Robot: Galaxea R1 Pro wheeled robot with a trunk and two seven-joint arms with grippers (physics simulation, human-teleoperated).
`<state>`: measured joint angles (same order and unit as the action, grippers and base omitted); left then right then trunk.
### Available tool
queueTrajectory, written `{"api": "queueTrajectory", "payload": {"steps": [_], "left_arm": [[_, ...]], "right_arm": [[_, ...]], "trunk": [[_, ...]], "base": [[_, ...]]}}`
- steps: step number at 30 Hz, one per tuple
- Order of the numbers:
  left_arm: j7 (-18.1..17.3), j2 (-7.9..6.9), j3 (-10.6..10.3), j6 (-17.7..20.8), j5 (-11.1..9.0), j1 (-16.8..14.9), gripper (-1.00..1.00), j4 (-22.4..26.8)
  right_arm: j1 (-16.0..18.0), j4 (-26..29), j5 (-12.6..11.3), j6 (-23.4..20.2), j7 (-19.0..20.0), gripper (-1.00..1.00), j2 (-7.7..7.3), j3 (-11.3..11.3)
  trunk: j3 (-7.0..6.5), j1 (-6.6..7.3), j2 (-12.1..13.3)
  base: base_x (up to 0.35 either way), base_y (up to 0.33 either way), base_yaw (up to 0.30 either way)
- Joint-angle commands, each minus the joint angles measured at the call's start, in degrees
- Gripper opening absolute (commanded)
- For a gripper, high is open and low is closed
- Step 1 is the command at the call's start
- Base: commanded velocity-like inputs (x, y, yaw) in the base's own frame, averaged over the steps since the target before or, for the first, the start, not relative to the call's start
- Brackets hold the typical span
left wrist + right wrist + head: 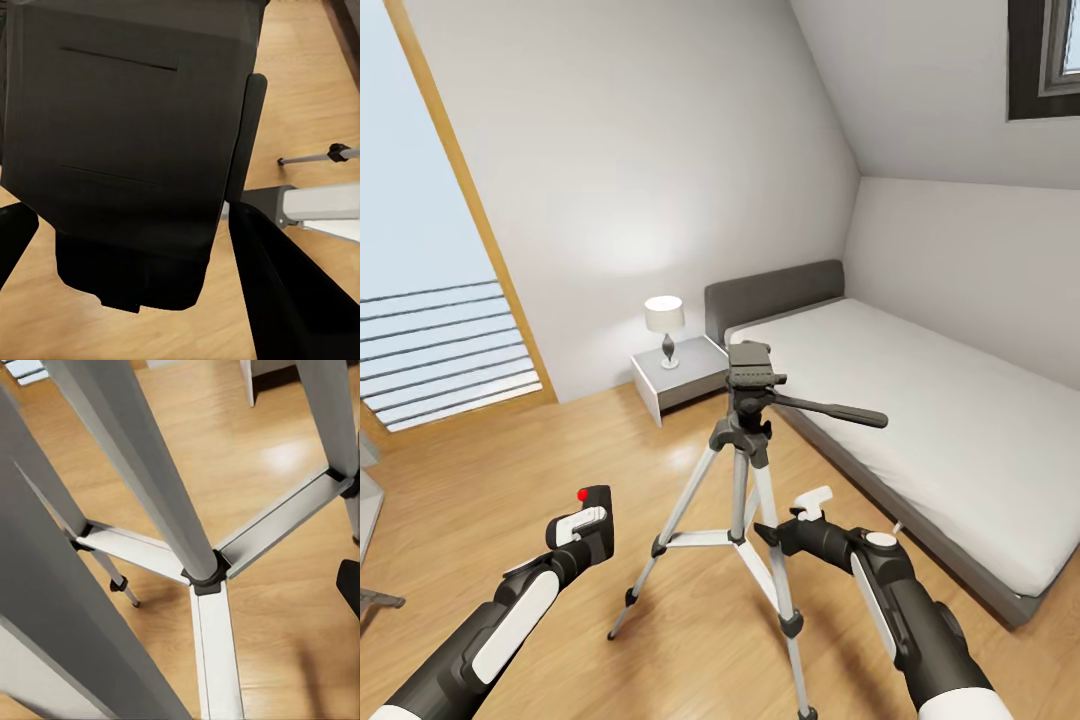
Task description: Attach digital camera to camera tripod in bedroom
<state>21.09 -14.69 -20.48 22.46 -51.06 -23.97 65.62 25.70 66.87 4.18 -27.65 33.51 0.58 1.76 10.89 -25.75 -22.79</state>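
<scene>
Camera [596, 500] sits clamped in your left gripper [588, 522], low beside the tripod [750, 480], which stands on the floor [510, 480] near the bed [920, 420]. Your right gripper [812, 505] touches a leg; its gap is unclear.

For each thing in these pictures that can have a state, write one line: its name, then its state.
Small black digital camera with red button: held in the left gripper, not yet mounted.
Silver-legged camera tripod with black pan head: standing upright on the wood floor, legs spread, head bare.
Right gripper: beside the tripod's legs, holding nothing visible.
White-shaded bedside lamp: upright on the nightstand.
</scene>
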Motion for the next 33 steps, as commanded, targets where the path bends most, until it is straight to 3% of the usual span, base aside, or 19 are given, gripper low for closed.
{"api": "queueTrajectory", "payload": {"steps": [1,33], "left_arm": [[0.4,-0.07,-0.2,0.0,-0.4,-0.1,-1.0,0.1],[0.4,-0.07,-0.2,0.1,-0.4,-0.1,-1.0,0.0]], "right_arm": [[0.0,0.3,0.4,-0.2,0.3,1.0,0.03,-0.1],[0.0,0.6,0.3,-0.2,0.8,1.0,1.35,0.3]], "trunk": [[0.12,-0.04,-0.1],[0.12,-0.04,-0.1]], "base": [[0.003,0.0,0.0],[0.015,0.0,0.0]]}}
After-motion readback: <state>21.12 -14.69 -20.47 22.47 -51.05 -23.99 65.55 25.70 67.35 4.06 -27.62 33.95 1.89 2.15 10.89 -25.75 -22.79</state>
